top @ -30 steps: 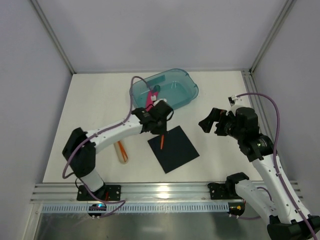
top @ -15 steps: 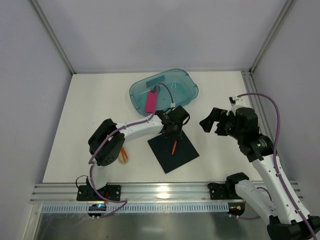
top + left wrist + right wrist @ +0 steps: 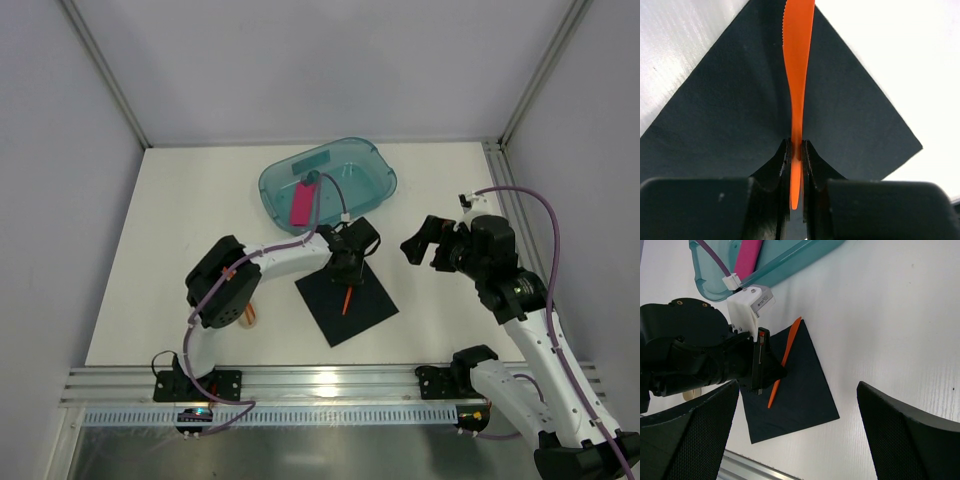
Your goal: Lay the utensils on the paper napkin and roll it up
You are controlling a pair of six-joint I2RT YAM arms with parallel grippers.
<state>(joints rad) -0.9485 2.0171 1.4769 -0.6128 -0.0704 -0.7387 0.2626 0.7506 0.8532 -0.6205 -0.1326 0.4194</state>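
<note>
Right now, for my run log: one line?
left gripper shut on orange knife | knife over black napkin | right gripper open

The white table (image 3: 180, 220) bears a black paper napkin (image 3: 365, 305) lying flat near its middle; a teal tub (image 3: 362, 182) stands behind the napkin, apart from it; a beige tube (image 3: 247, 318) lies leftward, partly hidden.

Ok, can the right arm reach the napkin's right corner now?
Probably yes: the right jaws stand open beside the napkin, with bare table between. The left jaws, shut on the orange knife, cover only the far corner.
</note>
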